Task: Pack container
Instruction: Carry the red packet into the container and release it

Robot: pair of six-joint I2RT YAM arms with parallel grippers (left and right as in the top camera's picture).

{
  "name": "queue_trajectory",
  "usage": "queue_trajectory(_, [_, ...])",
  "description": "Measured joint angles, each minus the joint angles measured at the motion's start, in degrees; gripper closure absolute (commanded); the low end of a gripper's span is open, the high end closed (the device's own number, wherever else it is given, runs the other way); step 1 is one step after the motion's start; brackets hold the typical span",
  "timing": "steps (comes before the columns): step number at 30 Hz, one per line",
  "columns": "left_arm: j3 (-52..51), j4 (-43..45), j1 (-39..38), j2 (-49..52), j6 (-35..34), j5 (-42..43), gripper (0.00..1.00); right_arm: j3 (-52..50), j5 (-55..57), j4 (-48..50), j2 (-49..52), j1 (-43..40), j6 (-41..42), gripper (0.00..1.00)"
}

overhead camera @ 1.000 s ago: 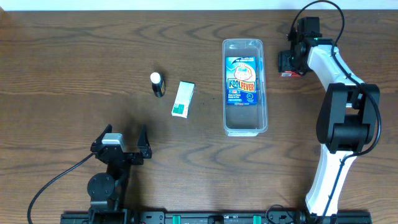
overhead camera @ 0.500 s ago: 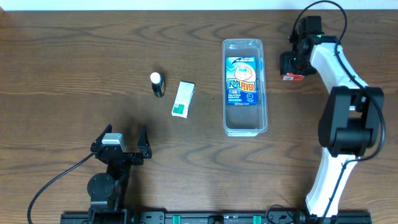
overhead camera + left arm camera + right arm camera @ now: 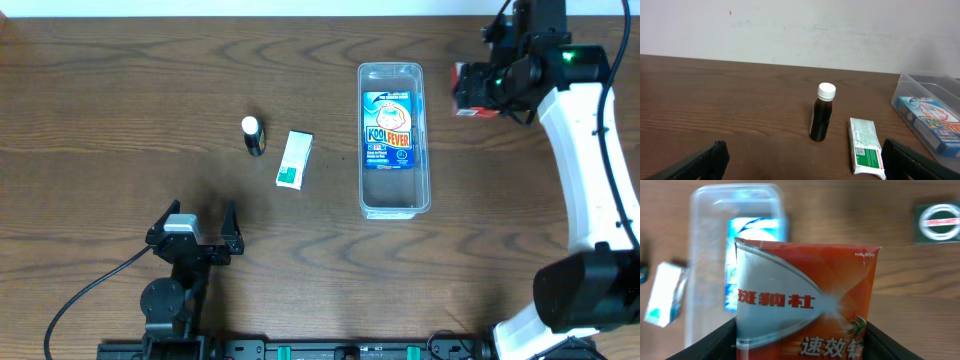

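The container point(image 3: 393, 196) is a clear, long bin at mid-table with a blue Kool Fever box point(image 3: 388, 130) lying flat inside; it also shows in the right wrist view point(image 3: 705, 240) and the left wrist view point(image 3: 920, 87). My right gripper point(image 3: 478, 90) hangs just right of the container's far end, shut on a red-orange box point(image 3: 805, 305) with Chinese lettering point(image 3: 466, 90). My left gripper point(image 3: 195, 238) rests open near the front left edge, with nothing between its fingers point(image 3: 695, 162).
A small dark bottle with a white cap point(image 3: 252, 135) point(image 3: 822, 112) stands left of the container, with a white-and-green box point(image 3: 294, 160) point(image 3: 866, 147) lying beside it. A dark green box point(image 3: 937, 222) lies on the table, right of the container.
The right arm has risen and swung, carrying the red-orange box well up, away from the table. The left arm and the loose items have not moved.
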Motion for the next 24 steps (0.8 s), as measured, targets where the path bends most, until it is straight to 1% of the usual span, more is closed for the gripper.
queue_trajectory(6, [0.00,0.00,0.00,0.00,0.00,0.00,0.02,-0.04,-1.62,-1.18,0.09,6.75,1.73,0.33])
queue_trajectory(12, [0.00,-0.02,0.00,0.00,0.00,0.00,0.02,-0.37,0.44,3.39,2.14,12.74,5.55,0.34])
queue_trajectory(18, [0.00,0.00,0.00,0.00,0.00,0.00,0.02,-0.59,4.20,6.16,9.07,16.15,9.38,0.31])
queue_trajectory(24, [0.00,0.00,0.00,0.00,-0.02,0.00,0.02,-1.22,7.28,8.04,16.46,16.92,12.37,0.31])
